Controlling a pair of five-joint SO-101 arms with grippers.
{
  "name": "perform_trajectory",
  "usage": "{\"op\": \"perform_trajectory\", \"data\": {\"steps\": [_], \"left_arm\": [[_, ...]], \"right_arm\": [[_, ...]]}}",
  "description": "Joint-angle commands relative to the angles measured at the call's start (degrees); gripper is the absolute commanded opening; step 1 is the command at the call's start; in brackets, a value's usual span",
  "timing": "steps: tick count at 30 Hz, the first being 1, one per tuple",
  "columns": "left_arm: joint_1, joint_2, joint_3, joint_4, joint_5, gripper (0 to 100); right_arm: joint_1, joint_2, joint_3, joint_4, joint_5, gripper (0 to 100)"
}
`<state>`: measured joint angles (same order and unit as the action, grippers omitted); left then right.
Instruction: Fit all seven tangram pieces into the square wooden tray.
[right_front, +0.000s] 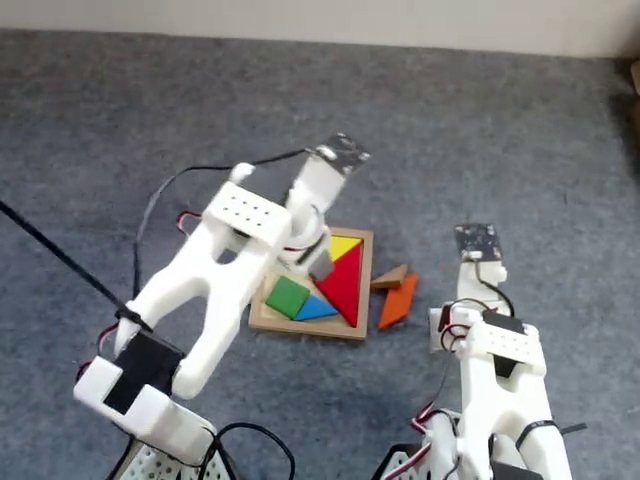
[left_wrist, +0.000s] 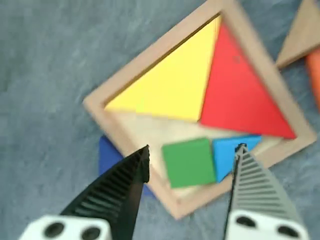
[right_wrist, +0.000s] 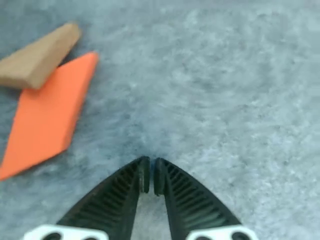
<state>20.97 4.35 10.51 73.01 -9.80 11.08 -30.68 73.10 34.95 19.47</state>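
One tray (left_wrist: 150, 61) is lying on the table (right_front: 500, 120). Seven pieces are showing in all. Four are sitting inside the tray: a yellow triangle (left_wrist: 170, 80), a red triangle (left_wrist: 237, 95), a green square (left_wrist: 189, 162) and a light blue triangle (left_wrist: 227, 152). Three are lying outside it: a tan triangle (right_wrist: 37, 57), an orange parallelogram (right_wrist: 47, 115) and a dark blue piece (left_wrist: 109, 156) whose shape I cannot tell. Two arms are standing at the table, carrying one gripper each: the left gripper (left_wrist: 193, 149) and the right gripper (right_wrist: 151, 165).
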Motion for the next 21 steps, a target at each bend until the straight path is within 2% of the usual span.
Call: {"op": "perform_trajectory", "data": {"steps": [1,7,21], "left_arm": [[4.88,0.04,-1.01,-6.24,0.44,26],[9.36,5.05,-1.01,-12.66,0.79,26],[16.48,6.29,-0.92,-18.11,0.79,26]], "right_arm": [[4.88,-0.84,-0.4,-2.33,-3.25,4.8],[7.87,-0.84,-0.48,-2.42,-5.71,4.8],[7.43,-0.4,-0.04,-4.35,-5.71,4.8]]}}
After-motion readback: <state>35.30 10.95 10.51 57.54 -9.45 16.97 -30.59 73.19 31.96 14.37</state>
